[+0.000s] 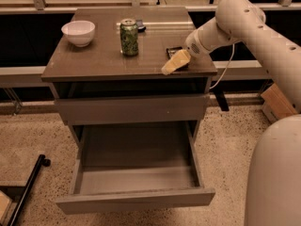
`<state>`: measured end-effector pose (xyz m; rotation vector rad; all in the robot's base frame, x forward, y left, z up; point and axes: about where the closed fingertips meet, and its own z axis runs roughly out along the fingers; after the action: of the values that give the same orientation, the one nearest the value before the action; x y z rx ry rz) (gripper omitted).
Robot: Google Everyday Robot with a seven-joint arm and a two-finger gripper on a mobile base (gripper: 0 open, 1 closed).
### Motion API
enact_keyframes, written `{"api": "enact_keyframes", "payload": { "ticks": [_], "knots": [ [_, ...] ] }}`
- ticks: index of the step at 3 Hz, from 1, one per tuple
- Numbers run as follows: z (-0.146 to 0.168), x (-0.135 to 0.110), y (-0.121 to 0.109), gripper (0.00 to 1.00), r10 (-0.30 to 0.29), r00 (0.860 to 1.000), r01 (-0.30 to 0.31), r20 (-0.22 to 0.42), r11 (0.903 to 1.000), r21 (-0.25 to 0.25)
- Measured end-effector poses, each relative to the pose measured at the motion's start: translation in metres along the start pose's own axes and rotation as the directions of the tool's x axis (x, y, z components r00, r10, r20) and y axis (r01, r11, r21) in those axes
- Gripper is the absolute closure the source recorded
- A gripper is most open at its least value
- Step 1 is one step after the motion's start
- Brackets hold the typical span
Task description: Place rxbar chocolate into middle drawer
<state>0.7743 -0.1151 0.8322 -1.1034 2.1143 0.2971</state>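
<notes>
Gripper (172, 65): low over the right near corner of the cabinet top (94, 58).
Grip: cannot tell whether released or clenched.
Chocolate bar (172, 51): flat on the top, just behind the gripper, partly hidden.
Can (129, 37): upright, left of the bar.
Bowl (78, 32): far left.
Drawer (136, 202): pulled out, below a closed drawer front (131, 108).
</notes>
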Motion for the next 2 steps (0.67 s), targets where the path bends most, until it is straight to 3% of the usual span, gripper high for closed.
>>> {"api": "enact_keyframes", "payload": {
  "ticks": [2],
  "knots": [
    [0.0101, 0.0099, -0.0096, 0.04, 0.04, 0.999, -0.04, -0.026, 0.9992, 0.001]
  ]
}}
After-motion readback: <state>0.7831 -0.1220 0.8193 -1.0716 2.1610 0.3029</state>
